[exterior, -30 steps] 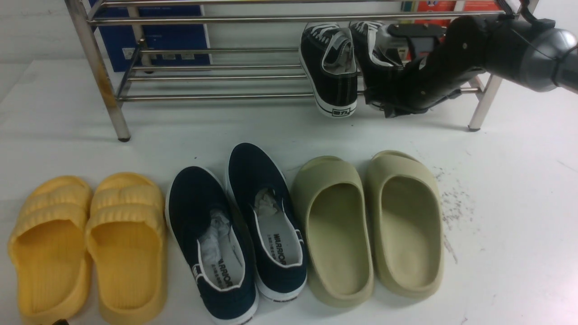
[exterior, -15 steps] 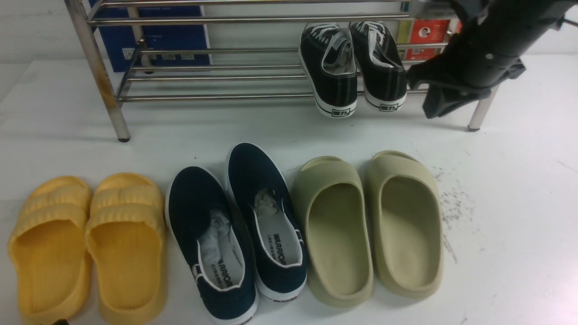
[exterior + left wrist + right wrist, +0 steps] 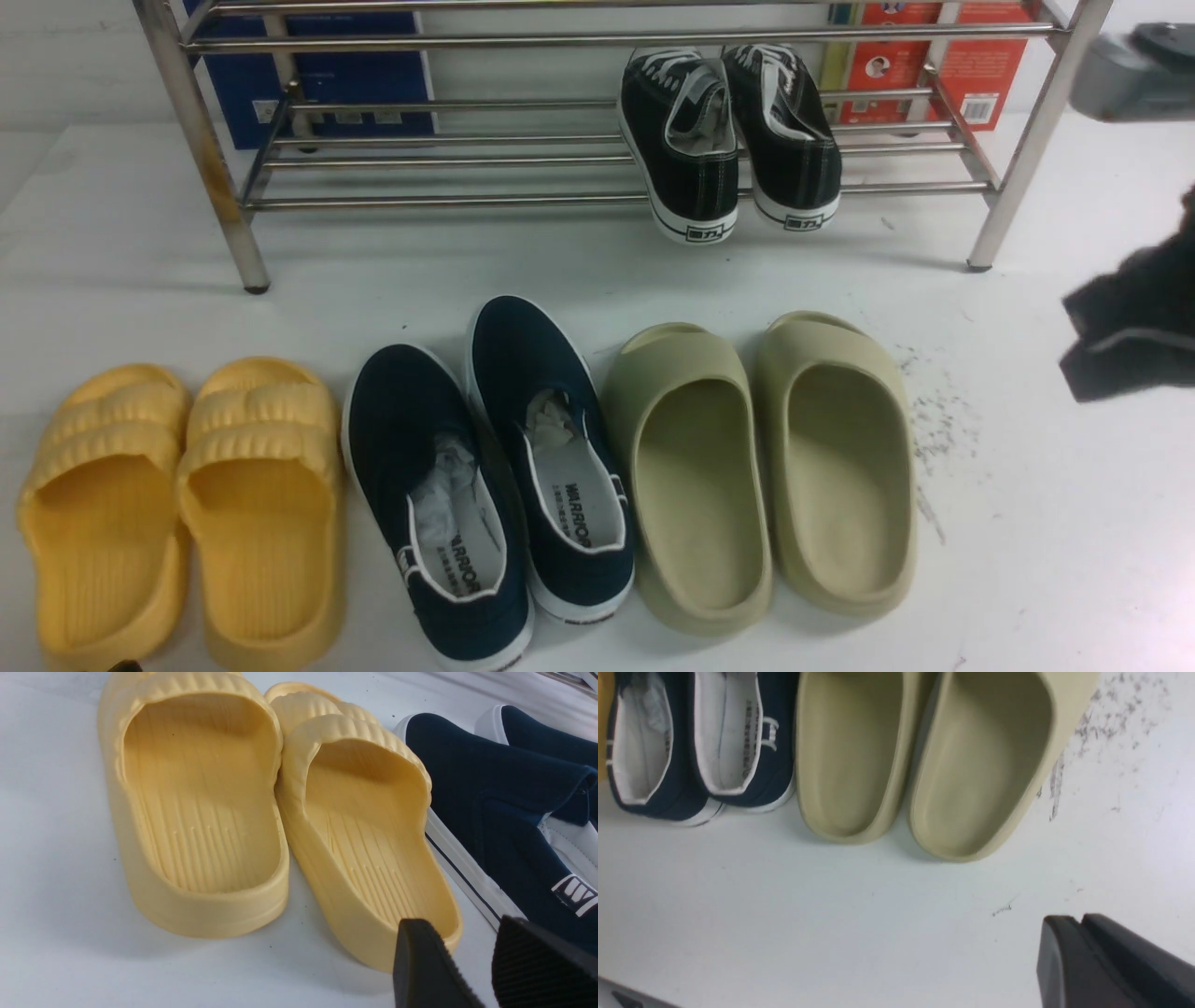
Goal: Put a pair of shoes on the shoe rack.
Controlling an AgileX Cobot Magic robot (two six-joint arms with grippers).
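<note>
Below: yellow slides (image 3: 177,504), navy slip-ons (image 3: 485,467), olive slides (image 3: 766,467).

A pair of yellow slides (image 3: 280,812) lies side by side on the white counter (image 3: 56,933), heels toward the camera, ribbed footbeds showing. Just beside them sits a navy slip-on (image 3: 504,826) with a white sole. The left gripper (image 3: 472,970) shows two black fingers (image 3: 420,970), slightly apart, over the nearer slide's heel.
</note>
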